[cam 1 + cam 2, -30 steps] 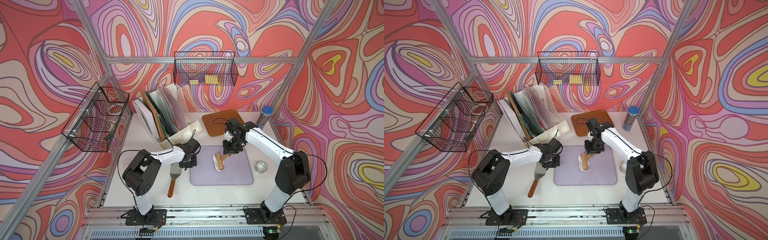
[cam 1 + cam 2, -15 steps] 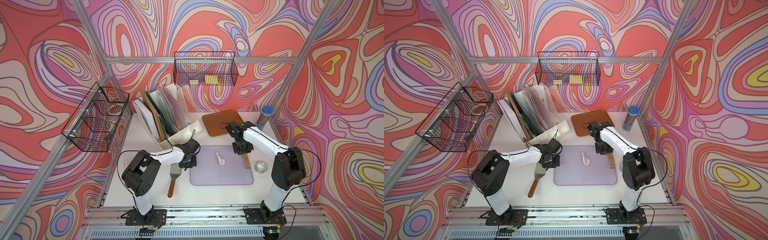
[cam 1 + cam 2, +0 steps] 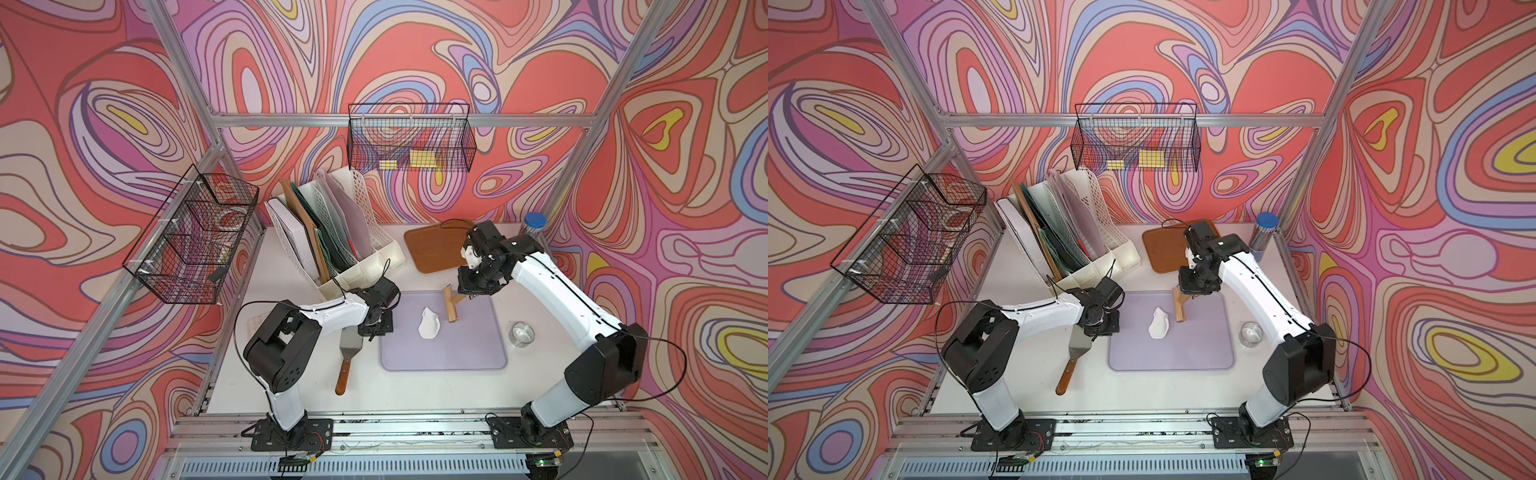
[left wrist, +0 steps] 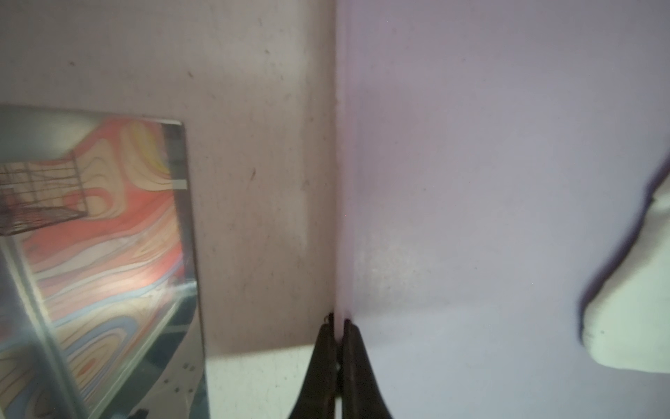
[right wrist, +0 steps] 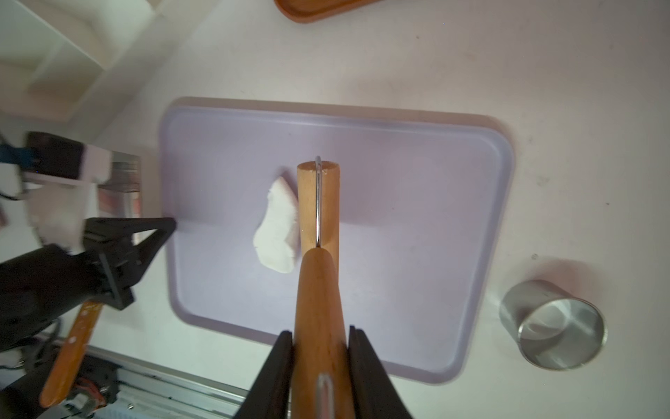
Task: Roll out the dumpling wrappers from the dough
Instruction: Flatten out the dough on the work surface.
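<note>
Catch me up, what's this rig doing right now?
Dough-rolling setup. The right gripper holds a wooden roller by its handle, with the barrel just beside a white dough lump on the purple mat, not on it. The left gripper is shut on the mat's edge, apparently to steady it. The dough is an uneven lump, not yet a flat round wrapper. A metal ring cutter and a scraper sit unused on either side of the mat.

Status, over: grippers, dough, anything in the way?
Left gripper shut on mat edge. Right gripper shut on roller handle. Dough: uneven lump beside roller, no round wrapper yet. Nothing blocking.
</note>
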`<act>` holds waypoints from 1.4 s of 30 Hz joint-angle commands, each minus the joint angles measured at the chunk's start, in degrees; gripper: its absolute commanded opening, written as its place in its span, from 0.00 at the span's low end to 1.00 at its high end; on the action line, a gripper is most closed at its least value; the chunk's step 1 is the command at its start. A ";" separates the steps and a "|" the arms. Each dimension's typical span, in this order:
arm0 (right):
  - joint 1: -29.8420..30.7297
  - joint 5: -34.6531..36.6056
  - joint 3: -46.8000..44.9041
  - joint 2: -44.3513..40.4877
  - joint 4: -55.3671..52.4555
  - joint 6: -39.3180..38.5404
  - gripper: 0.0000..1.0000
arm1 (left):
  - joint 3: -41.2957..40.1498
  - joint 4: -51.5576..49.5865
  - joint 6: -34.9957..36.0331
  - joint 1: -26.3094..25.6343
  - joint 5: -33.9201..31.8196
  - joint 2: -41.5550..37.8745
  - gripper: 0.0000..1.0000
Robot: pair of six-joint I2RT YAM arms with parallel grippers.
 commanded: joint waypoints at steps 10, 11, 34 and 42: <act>0.06 -8.15 -11.57 -0.38 11.39 15.78 0.00 | -3.84 2.25 -6.31 0.27 -1.07 -1.63 0.00; 0.17 -7.88 -11.99 0.19 11.15 15.88 0.00 | -3.69 2.21 -6.32 0.28 -0.85 -1.43 0.00; 3.70 -1.38 -18.94 20.78 18.65 14.51 0.00 | -4.67 3.77 -5.97 -0.04 1.05 -1.26 0.00; 4.37 -5.13 -17.84 17.90 22.99 12.17 0.00 | -4.59 3.79 -5.81 -0.07 0.69 -1.08 0.00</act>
